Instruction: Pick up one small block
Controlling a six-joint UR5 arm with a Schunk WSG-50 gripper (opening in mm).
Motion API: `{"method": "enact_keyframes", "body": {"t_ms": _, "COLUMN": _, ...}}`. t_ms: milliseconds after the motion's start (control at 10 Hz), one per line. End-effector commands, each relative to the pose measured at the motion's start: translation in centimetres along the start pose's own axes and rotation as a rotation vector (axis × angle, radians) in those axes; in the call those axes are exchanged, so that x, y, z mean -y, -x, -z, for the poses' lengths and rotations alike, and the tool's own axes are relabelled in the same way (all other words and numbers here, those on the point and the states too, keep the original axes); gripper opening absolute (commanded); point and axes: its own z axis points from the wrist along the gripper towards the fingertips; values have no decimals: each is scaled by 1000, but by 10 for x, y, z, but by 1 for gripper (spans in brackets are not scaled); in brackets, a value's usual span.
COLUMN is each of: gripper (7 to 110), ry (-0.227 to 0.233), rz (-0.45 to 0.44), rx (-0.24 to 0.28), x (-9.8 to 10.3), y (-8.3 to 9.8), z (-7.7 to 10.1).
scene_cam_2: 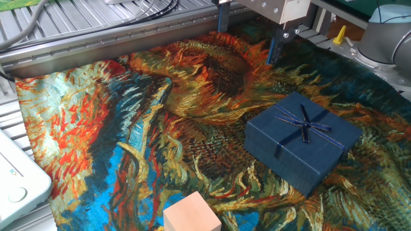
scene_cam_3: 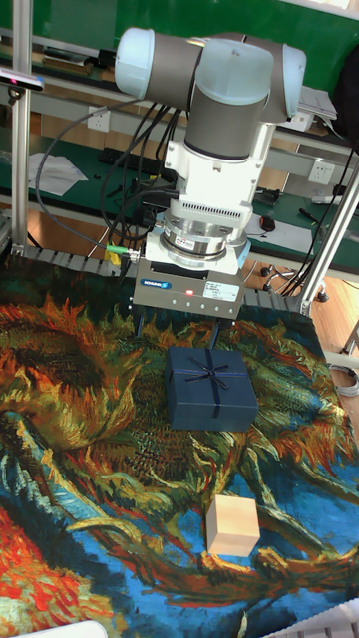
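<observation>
The small block (scene_cam_2: 191, 213), a plain pale peach-pink cube, is seen resting flat on a cloth (scene_cam_2: 96, 128) printed with sunflowers in orange, yellow and blue, which is spread over the ribbed metal surface (scene_cam_2: 77, 29). In the fixed view the cube is cut by the bottom edge of the picture, while in the tall fixed view it is shown whole, at the near part of the cloth. Nothing is touching it. A dark blue gift box (scene_cam_2: 302, 141), tied with a thin ribbon and bow and much larger than the cube, is placed between the cube and the end effector (scene_cam_3: 176, 334), apart from the cube. The end effector is held at the far side of the cloth, just behind the gift box, and is carried by the grey and silver arm (scene_cam_3: 229, 90) pointing straight down. Its two fingers (scene_cam_2: 223, 19) are spread wide apart and nothing is gripped between them. Their tips do not touch the cloth. The cube is thus found well apart from the end effector, on the opposite side of the box. A white device (scene_cam_2: 16, 176) is seen at the left edge of the fixed view, beside the cloth, and black cables (scene_cam_2: 151, 9) are laid across the metal beyond it.
</observation>
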Motion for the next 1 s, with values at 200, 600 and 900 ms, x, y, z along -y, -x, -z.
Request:
{"method": "enact_keyframes", "body": {"t_ms": 200, "gripper": 7, "ry": 143, "rz": -160, "rx": 71, "x": -36, "y": 21, "z": 2}}
{"method": "enact_keyframes", "body": {"t_ms": 600, "gripper": 7, "ry": 137, "rz": -160, "rx": 69, "x": -35, "y": 20, "z": 3}}
{"method": "enact_keyframes", "body": {"t_ms": 900, "gripper": 7, "ry": 127, "rz": -158, "rx": 62, "x": -33, "y": 18, "z": 2}}
